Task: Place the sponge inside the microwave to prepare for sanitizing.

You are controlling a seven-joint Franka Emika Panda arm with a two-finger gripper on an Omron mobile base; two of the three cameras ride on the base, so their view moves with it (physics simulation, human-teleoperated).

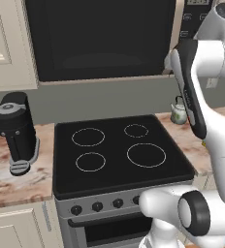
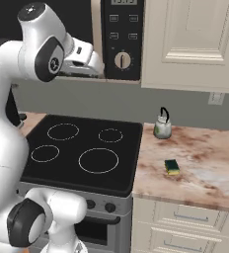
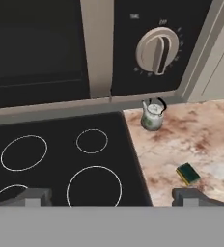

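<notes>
While my jaws stand released and wide with nothing between them, the sponge point(image 3: 188, 173) lies on the table point(image 3: 205, 140) at about four o'clock in the hand view, just past my right fingertip point(image 3: 189, 197). The microwave point(image 3: 85, 43) above looks closed. I judge I should centre over the sponge, square my jaws to its short sides, then descend straight.

The left base view looks from behind the arm, on its left side, forward and down at the stove point(image 1: 119, 155) and the microwave point(image 1: 100, 38) above. The right base view looks from the other side at the same stove point(image 2: 82, 148) and more of the counter point(image 2: 195, 163). The hand view sits closer, up by the microwave knob point(image 3: 157, 50), looking down.
</notes>
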